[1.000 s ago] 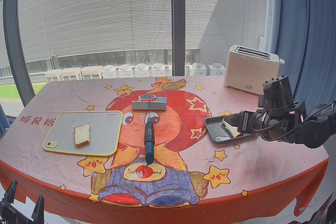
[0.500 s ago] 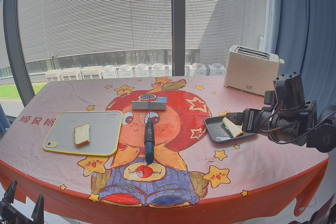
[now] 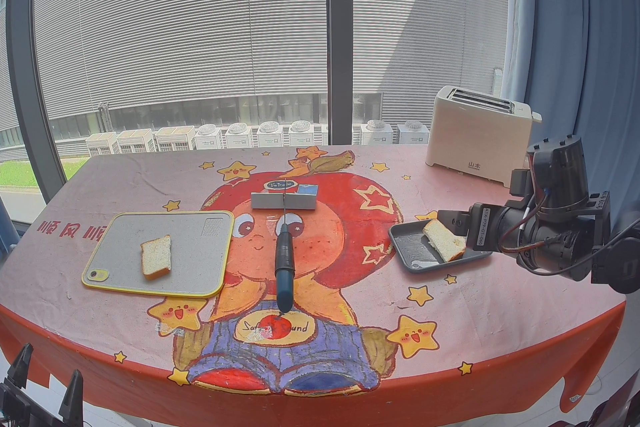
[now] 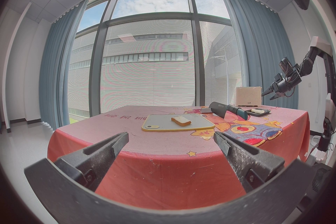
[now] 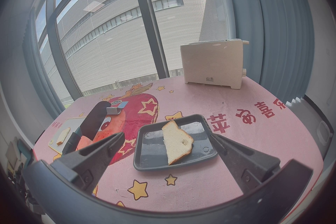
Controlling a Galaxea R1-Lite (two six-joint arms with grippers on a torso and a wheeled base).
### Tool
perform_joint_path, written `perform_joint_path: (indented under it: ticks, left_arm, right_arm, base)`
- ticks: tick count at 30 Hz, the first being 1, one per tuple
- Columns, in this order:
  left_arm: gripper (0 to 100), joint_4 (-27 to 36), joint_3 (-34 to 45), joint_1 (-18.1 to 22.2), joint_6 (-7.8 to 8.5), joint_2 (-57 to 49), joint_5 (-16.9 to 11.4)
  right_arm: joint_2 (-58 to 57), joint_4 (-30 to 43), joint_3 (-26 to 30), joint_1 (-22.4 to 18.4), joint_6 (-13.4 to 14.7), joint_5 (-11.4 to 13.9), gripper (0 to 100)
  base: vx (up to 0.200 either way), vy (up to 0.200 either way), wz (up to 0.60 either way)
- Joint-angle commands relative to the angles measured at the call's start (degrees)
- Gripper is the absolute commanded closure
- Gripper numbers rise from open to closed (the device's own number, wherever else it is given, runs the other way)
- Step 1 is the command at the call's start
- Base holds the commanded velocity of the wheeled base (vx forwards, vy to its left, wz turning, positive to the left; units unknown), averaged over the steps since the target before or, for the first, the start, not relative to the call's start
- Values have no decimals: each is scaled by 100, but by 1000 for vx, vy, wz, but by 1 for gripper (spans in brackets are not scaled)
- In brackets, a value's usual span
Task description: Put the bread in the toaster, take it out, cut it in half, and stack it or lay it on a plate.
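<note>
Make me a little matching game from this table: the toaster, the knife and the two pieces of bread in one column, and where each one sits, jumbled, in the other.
Column one
1. toaster
2. knife
3. left bread half
4. right bread half

Column two
a. lying in the dark tray
b. lying on the yellow-rimmed cutting board
c. standing at the far right, behind the tray
d. lying in the middle, tip at the small white block

Pairs: 1-c, 2-d, 3-b, 4-a
</note>
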Motion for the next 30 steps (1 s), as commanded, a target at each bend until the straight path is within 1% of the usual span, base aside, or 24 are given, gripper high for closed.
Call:
perform_joint_path:
  ticks: [1, 2, 8, 22, 30]
  left_arm:
    - [0, -2, 101, 0, -6, -93, 0]
    - [0, -2, 101, 0, -6, -93, 0]
    - [0, -2, 101, 0, -6, -93, 0]
    - [0, -11, 101, 0, 2, -93, -18]
    - [0, -2, 101, 0, 2, -93, -9]
  right_arm:
    - [-91, -1, 4, 11, -13, -12, 0]
    - [-91, -1, 4, 11, -13, -12, 0]
    - [-100, -1, 4, 90, -13, -12, 0]
    - [-83, -1, 39, 152, -13, -12, 0]
    - [-83, -98, 66, 169, -13, -12, 0]
  base:
    - [0, 0, 0]
    - [0, 0, 0]
    - [-200, 0, 0]
    - [0, 0, 0]
    - [0, 200, 0]
